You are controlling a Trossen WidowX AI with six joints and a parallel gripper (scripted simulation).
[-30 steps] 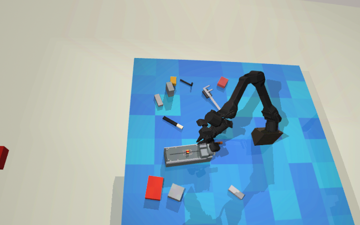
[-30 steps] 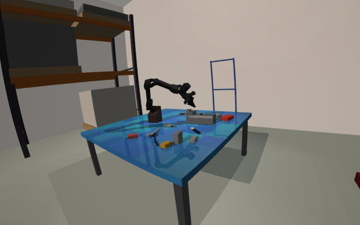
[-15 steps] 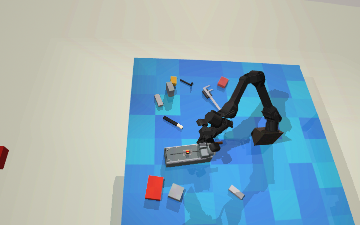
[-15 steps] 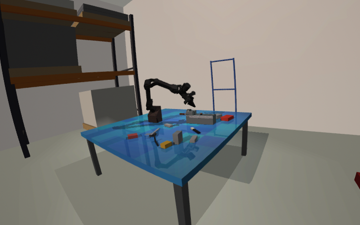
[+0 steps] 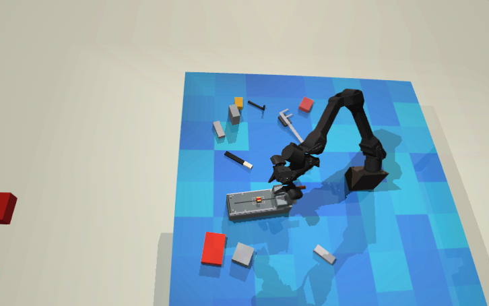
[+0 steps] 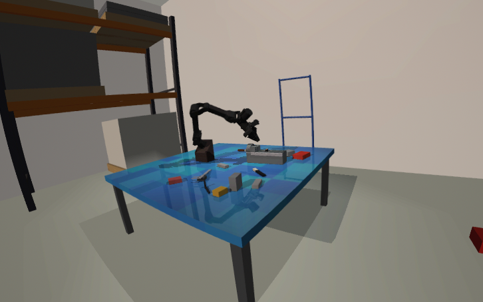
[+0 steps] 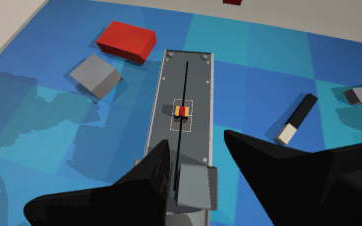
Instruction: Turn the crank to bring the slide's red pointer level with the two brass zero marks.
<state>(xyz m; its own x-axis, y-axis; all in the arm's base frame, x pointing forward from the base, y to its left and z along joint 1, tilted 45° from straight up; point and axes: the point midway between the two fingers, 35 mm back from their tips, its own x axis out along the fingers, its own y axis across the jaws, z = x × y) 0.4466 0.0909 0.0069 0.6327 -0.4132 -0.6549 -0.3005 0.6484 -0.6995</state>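
The grey slide machine (image 5: pixel 238 208) (image 6: pixel 271 156) (image 7: pixel 201 95) lies on the blue table. Its red pointer (image 5: pixel 258 199) (image 7: pixel 182 111) sits between the two brass marks, level with them as far as I can tell. The crank with its brown handle (image 5: pixel 302 187) (image 6: pixel 241 150) sticks out at the machine's right end. My gripper (image 5: pixel 275 176) (image 6: pixel 255 137) (image 7: pixel 196 139) is open and empty. It hovers a little above the grey block (image 7: pixel 197 186) at the machine's crank end, apart from the handle.
A red block (image 5: pixel 213 247) (image 7: pixel 127 40) and a grey block (image 5: pixel 243 253) (image 7: pixel 94 75) lie in front of the machine. A black bar with a white tip (image 5: pixel 238 159) (image 7: pixel 296 119) lies behind it. Small blocks and tools lie at the far side.
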